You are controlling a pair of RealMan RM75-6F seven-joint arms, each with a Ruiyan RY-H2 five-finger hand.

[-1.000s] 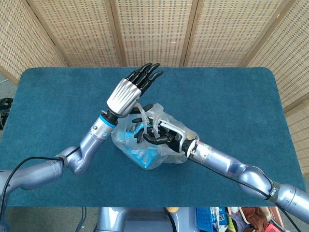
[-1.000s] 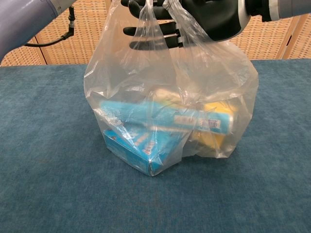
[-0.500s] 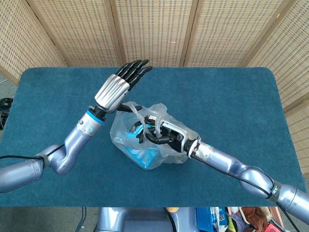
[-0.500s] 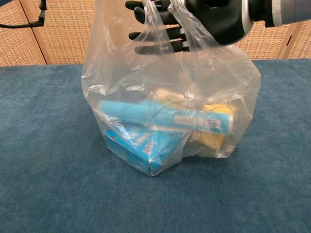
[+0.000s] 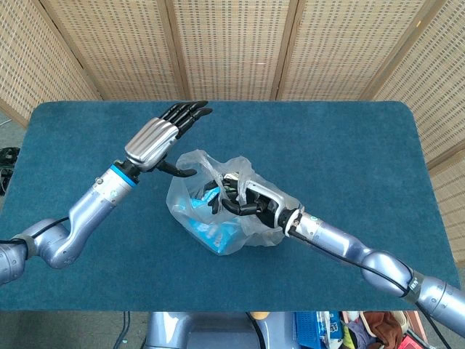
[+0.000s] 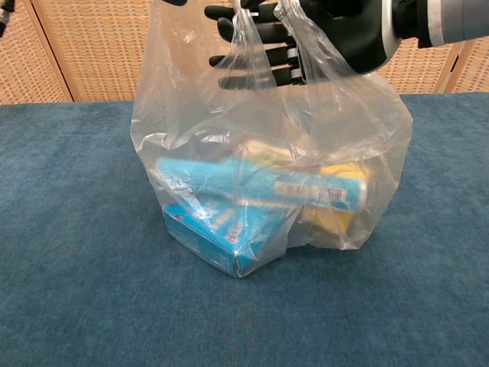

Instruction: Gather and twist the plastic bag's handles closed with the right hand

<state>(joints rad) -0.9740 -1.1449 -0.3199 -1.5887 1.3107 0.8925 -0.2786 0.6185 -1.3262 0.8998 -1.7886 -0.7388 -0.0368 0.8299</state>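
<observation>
Plastic bag's handles draped upright over the right hand's curled fingers (already hooked through); left hand farther off, flat, holding nothing.

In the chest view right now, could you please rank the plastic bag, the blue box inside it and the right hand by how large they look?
1. plastic bag, filling much of the frame.
2. and 3. blue box and right hand: unsure. The hand is cut off by the top edge and the box is partly hidden, so I would not rank them.
</observation>
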